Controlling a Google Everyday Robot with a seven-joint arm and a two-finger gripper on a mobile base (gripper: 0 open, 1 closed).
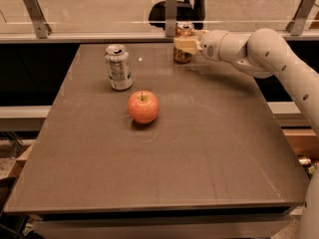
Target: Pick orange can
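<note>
The orange can (pixel 183 57) stands upright at the back of the brown table (pixel 209 148), near its far edge and right of centre. Its silver top and copper lower part show. My gripper (pixel 185 45) reaches in from the right on a white arm and is shut around the can's middle; a cream finger (pixel 182 45) covers the can's front. The can's base looks level with the tabletop.
A silver-white can (pixel 118 67) stands at the back left. A red-orange apple (pixel 143 106) lies in front of it, near the table's middle. A glass barrier with metal brackets (pixel 171 13) runs right behind the table.
</note>
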